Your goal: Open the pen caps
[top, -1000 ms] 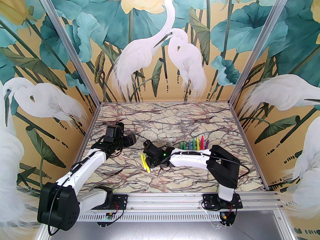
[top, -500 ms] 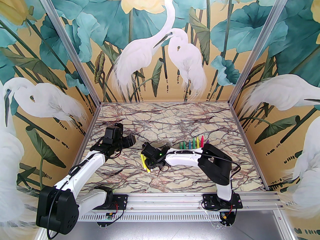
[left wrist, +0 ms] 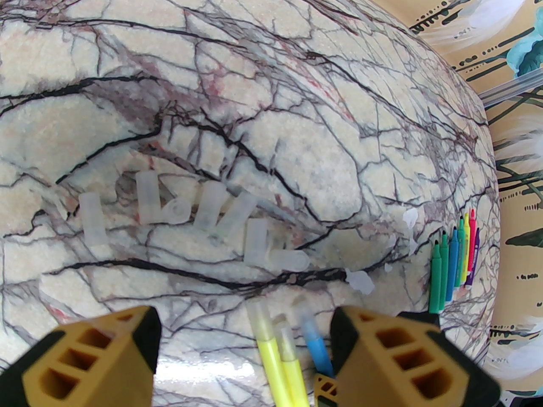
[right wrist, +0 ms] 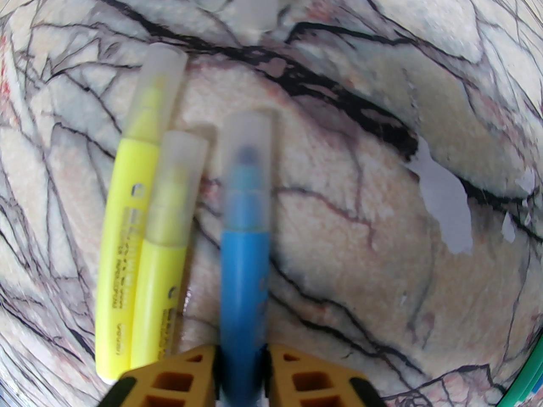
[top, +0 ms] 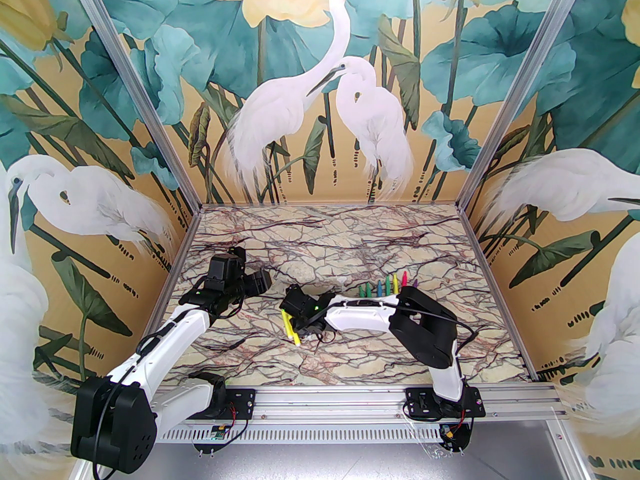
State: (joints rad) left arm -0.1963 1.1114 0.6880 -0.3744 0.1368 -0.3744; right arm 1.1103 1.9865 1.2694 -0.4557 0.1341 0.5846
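Observation:
My right gripper is shut on the body of a blue pen, whose see-through pen cap is still on and points away from the fingers. Two capped yellow pens lie side by side just left of it. In the top view the right gripper sits over these yellow pens at the table's middle. My left gripper is open and holds nothing, hovering just short of the capped tips. Several loose pen caps lie on the marble beyond it.
A row of several uncapped pens, green, blue, yellow, pink and purple, lies right of centre behind the right forearm. White chipped patches mark the marble table. Painted walls close the table on three sides.
The right arm has shifted a little left over the yellow pens and its jaws are closed on the blue pen. The left arm has barely moved.

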